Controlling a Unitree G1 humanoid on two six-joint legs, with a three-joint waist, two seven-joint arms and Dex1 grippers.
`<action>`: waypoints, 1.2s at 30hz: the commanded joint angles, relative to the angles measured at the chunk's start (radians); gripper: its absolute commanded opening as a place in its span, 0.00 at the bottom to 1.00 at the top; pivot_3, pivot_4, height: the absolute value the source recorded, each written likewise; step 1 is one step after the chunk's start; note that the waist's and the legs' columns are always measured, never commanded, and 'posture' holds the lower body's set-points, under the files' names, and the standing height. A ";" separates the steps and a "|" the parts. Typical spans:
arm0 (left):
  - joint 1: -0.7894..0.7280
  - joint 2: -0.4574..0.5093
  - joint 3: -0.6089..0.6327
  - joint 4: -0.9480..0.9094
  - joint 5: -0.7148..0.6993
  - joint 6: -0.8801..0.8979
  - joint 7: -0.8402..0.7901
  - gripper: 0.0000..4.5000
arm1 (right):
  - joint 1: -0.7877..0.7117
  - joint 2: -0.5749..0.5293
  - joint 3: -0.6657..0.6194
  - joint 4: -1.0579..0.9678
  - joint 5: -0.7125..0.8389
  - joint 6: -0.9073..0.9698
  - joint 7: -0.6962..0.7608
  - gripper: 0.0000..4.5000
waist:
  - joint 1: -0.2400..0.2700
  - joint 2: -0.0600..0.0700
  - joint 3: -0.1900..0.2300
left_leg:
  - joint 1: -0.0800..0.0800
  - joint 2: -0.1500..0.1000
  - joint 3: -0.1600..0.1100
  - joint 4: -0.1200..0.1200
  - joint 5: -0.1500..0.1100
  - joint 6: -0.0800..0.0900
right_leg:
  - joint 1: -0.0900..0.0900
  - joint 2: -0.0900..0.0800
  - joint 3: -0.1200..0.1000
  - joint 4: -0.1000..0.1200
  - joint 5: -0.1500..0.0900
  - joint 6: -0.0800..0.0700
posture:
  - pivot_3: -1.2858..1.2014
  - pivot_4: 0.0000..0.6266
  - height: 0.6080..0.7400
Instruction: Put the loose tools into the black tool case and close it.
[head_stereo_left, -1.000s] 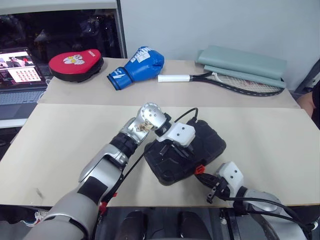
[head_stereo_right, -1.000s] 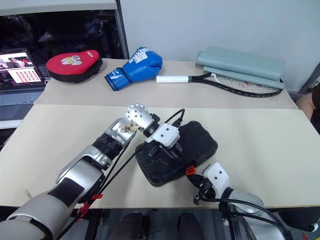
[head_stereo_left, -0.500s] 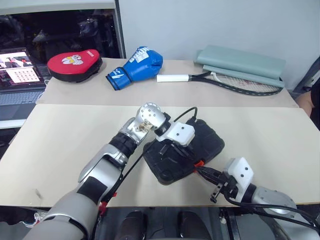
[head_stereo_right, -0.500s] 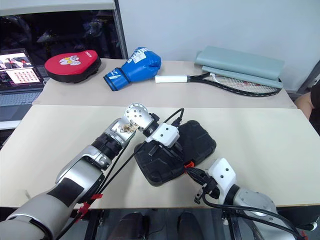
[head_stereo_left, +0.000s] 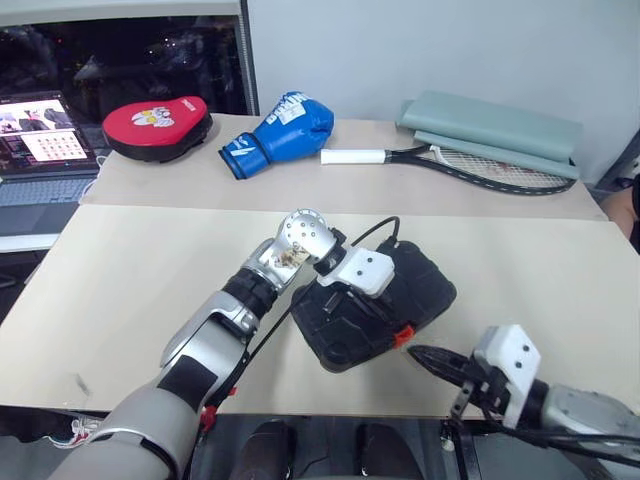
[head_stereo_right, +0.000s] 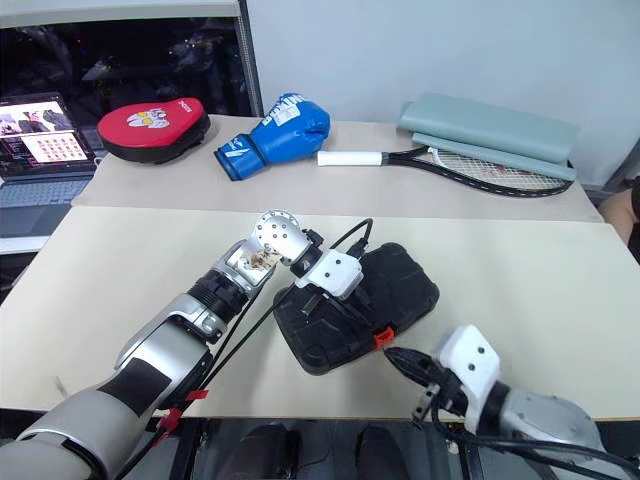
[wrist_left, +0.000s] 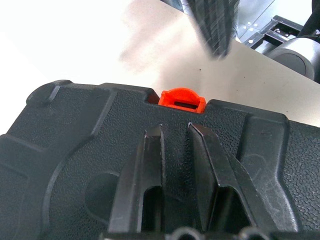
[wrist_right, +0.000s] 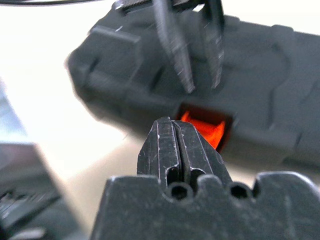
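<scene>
Closed black tool case on beige surface; left pincer pressing lid, fingers slightly apart; right pincer pinched together near orange latch.

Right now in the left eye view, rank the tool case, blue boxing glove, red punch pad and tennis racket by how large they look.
1. Black tool case, nearest, so it looks largest.
2. Tennis racket, longest, though farther away.
3. Blue boxing glove and red punch pad look alike; not ranked.
</scene>
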 joint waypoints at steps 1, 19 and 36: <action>0.036 0.011 -0.065 0.057 0.089 0.015 -0.011 0.20 | 0.007 -0.011 -0.013 0.013 -0.018 -0.025 0.004 0.00 | -0.001 0.000 0.000 | 0.000 0.000 0.000 0.000 0.000 0.000 | 0.000 0.000 0.000 0.000 0.000 0.000 | 0.52 0.24 0.97; 0.042 0.010 -0.063 0.050 0.087 0.025 -0.007 0.20 | -0.324 0.001 0.136 0.213 -0.062 -0.005 0.007 0.00 | -0.008 -0.001 0.000 | 0.000 0.001 0.000 0.000 0.000 0.000 | -0.001 0.000 0.000 0.000 0.001 0.000 | 0.52 0.24 0.97; 0.066 0.469 0.243 -0.227 -0.266 0.550 -0.053 1.00 | -0.140 -0.273 -0.470 0.322 0.194 -0.003 0.466 0.65 | -0.030 0.006 0.011 | -0.009 0.002 0.001 -0.001 0.000 0.000 | -0.015 0.004 0.002 0.006 0.006 -0.010 | 0.52 0.24 0.97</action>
